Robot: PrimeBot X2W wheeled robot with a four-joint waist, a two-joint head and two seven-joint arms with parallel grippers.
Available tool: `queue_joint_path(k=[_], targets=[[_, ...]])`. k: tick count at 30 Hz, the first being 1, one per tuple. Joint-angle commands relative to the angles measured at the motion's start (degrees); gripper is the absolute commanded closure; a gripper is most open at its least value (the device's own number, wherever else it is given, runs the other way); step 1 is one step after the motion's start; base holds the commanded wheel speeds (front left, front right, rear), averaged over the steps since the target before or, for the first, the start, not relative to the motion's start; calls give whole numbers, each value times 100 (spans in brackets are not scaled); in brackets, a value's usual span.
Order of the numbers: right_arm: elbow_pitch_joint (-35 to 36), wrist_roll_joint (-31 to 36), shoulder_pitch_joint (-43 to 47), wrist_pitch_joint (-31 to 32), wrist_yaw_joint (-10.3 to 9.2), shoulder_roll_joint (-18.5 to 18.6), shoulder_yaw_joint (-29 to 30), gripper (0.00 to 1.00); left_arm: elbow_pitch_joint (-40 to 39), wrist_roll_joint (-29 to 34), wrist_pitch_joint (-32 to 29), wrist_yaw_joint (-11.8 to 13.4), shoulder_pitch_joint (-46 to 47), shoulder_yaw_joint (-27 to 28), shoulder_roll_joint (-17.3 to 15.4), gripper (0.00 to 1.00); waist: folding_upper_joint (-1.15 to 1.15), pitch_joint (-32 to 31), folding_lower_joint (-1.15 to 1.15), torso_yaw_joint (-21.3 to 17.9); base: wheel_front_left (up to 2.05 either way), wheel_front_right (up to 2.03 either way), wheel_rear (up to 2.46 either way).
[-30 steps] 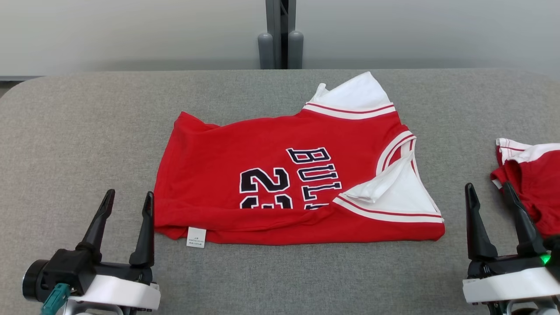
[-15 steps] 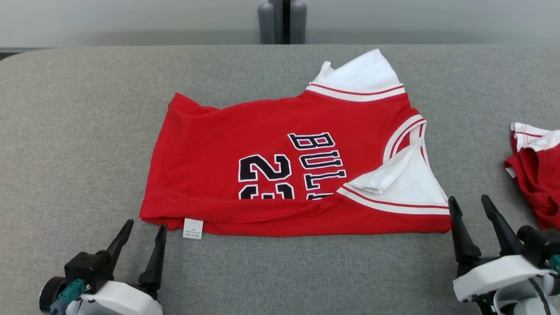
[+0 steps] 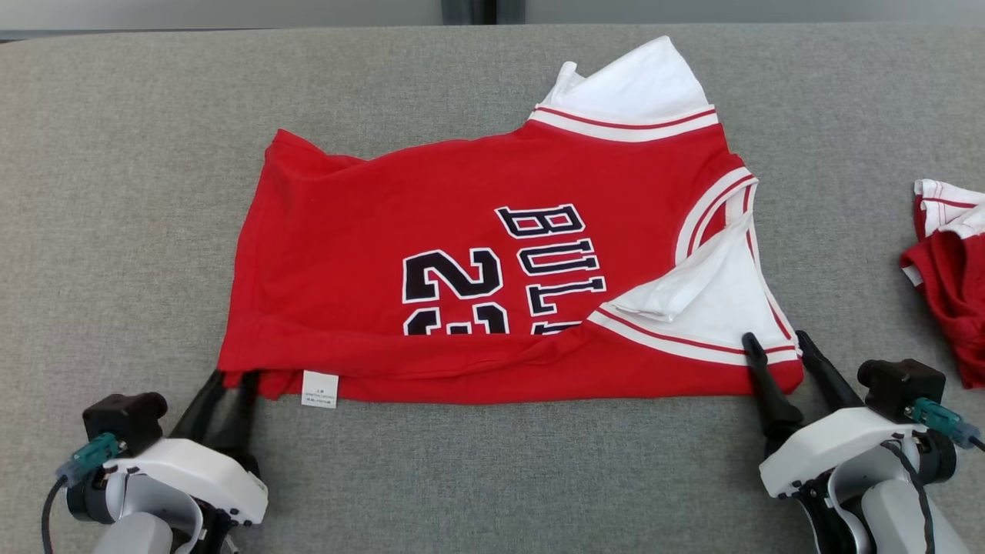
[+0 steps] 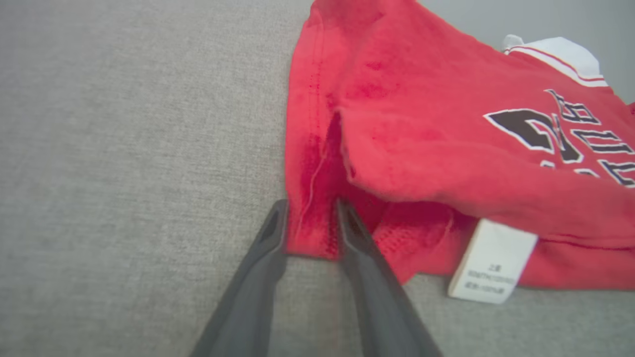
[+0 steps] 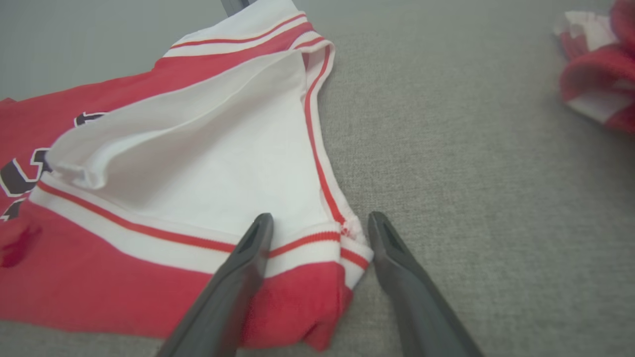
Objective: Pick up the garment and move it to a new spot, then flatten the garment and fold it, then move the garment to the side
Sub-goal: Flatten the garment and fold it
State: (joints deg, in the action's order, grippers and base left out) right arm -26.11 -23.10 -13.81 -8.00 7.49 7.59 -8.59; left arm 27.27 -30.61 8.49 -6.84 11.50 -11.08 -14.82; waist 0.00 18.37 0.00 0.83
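Observation:
The garment [image 3: 462, 192], a red jersey with white sleeves and black "BULLS" and "23", lies folded in half on the grey padded table [image 3: 115, 192]. My left gripper [image 3: 232, 378] is at its near left hem corner. In the left wrist view the two fingers of the left gripper [image 4: 311, 218] press on either side of that red corner of the garment [image 4: 446, 148]. My right gripper [image 3: 776, 338] stands open astride the near right corner. In the right wrist view the right gripper [image 5: 321, 218] has one finger over the striped trim of the garment [image 5: 173, 173] and the other on the bare table.
Small red shorts [image 3: 950, 269] with white trim lie crumpled at the table's right edge, also seen as shorts [image 5: 595, 74] at the upper right of the right wrist view. A white care label [image 3: 319, 388] sticks out from the jersey's near edge.
The head camera has tilted down. Both grippers have come forward to the jersey's near corners, and the left gripper's fingers have closed in on the hem corner.

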Motion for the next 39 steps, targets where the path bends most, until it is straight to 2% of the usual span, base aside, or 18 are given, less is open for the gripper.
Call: queue_joint_path(k=[1, 2, 9, 15, 18, 29, 32, 33, 34, 35, 36, 39], targets=[[-125, -121, 0, 85, 2, 5, -95, 79, 113, -125, -122, -36, 47, -87, 53, 100, 0, 9, 0, -21, 0, 0, 0], [-145, -173, -19, 116, 3, 13, -149, 100, 149, -158, -187, -46, 54, -127, 24, 100, 0, 9, 0, -29, 0, 0, 0], [198, -752, 23, 41, 1, 210, -147, 100, -145, -578, -294, -61, -155, -253, -126, 100, 0, -68, 0, -26, 0, 0, 0], [871, -1023, 466, 317, 1, 364, 4, 100, -1088, -876, -725, -51, -666, -277, -432, 100, 0, -187, 0, 77, 0, 0, 0], [1249, -1016, 833, 529, 1, 404, 169, 100, -1602, -1050, -955, 53, -991, -183, -530, 100, 0, -232, 0, 137, 0, 0, 0], [2509, -854, 2178, 1366, 1, -35, 940, 100, -2914, -1495, -1725, 513, -2020, 67, -893, 100, 0, -366, 0, 207, 0, 0, 0], [2600, -823, 2223, 1437, 1, -95, 962, 100, -3000, -1535, -1751, 556, -2051, 89, -882, 100, 0, -367, 0, 199, 0, 0, 0], [2590, -822, 2225, 1453, 1, -112, 978, 91, -2990, -1539, -1762, 571, -2065, 68, -865, 100, 0, -367, 0, 195, 0, 0, 0], [2572, -832, 2192, 1417, 1, -130, 1007, 53, -2961, -1536, -1730, 590, -2042, 57, -822, 89, 0, -366, 0, 193, 0, 0, 0], [2542, -861, 2138, 1367, 1, -152, 1041, 0, -2935, -1550, -1633, 600, -1977, 83, -744, 29, 0, -366, 0, 193, 0, 0, 0], [2489, -840, 2107, 1337, 1, -160, 1069, 0, -2880, -1538, -1597, 621, -1939, 72, -705, 0, 0, -370, 0, 193, 0, 0, 0], [2434, -745, 2007, 1150, 2, -212, 1184, 0, -2752, -1387, -1294, 736, -1806, 117, -561, 0, 0, -388, 0, 191, 0, 0, 0]])
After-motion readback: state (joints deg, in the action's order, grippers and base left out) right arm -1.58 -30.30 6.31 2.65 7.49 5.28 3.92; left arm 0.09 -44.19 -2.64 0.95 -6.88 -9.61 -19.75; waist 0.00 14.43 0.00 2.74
